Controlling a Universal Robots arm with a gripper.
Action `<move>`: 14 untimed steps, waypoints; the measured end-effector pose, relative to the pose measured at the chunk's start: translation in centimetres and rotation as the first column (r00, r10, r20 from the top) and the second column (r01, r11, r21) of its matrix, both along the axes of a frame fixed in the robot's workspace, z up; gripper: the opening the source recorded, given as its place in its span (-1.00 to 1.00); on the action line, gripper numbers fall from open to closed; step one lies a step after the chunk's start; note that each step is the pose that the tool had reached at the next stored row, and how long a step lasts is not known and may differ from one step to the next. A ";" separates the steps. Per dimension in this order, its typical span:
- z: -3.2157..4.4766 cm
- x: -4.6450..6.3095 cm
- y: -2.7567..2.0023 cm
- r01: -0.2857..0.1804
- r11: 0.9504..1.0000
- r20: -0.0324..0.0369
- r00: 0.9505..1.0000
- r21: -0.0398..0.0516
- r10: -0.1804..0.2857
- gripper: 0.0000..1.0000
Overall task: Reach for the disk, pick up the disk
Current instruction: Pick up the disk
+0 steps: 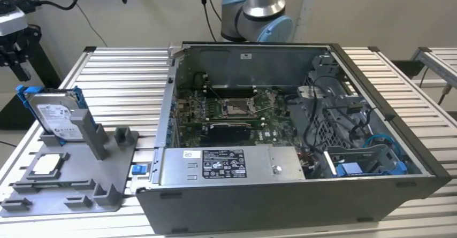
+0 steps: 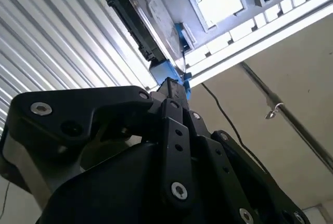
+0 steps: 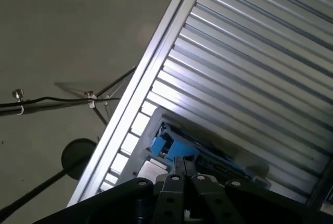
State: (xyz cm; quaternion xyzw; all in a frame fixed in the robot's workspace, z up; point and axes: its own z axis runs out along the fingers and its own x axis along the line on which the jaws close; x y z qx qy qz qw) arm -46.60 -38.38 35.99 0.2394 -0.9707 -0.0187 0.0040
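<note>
Risk, as I judge it: an off-centre descent could clip the blue caddy [image 2: 166,71] and tip the disk [image 1: 57,115] in its grey holder [image 1: 96,136].
I hang near the disk, pointed at its blue-framed edge. It stands on edge on the surface [image 1: 121,83], at the exterior view's left. My jaws are closed.

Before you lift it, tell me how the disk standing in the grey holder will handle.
The disk looks rigid: a flat metal body, unlikely to flex. It stands on edge in the grey holder, so a sideways push could tip it. Its blue caddy looks plastic and may give slightly when squeezed.
</note>
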 end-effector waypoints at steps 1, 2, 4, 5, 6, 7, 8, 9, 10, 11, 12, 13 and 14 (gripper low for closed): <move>0.00 0.0 0.00 -0.017 1.000 0.000 1.000 0.000 0.017 -1.00; 0.00 0.0 0.00 -0.035 0.999 0.000 0.999 0.000 0.035 -1.00; 0.00 0.0 0.00 -0.072 0.997 0.000 0.997 0.000 0.072 -1.00; 0.00 0.0 0.00 -0.089 0.996 0.000 0.996 0.000 0.089 -1.00; 0.00 0.0 0.00 -0.108 0.994 0.000 0.994 0.000 0.108 -1.00; 0.00 0.0 0.00 -0.125 0.992 0.000 0.992 0.000 0.125 -1.00; 0.00 0.0 0.01 -0.144 0.990 0.000 0.990 0.000 0.144 -1.00; 0.00 0.0 0.01 -0.162 0.987 0.000 0.987 0.000 0.162 -1.00; 0.00 0.0 0.01 -0.180 0.984 0.000 0.984 0.000 0.180 -1.00; 0.00 0.0 0.01 -0.198 0.980 0.000 0.980 0.000 0.198 -1.00; -0.01 0.0 0.01 -0.216 0.976 0.000 0.976 0.000 0.216 -1.00; -0.01 0.0 0.01 -0.233 0.972 0.000 0.972 0.000 0.233 -1.00; 0.00 0.0 0.00 -0.251 0.968 0.000 0.968 0.000 0.251 -1.00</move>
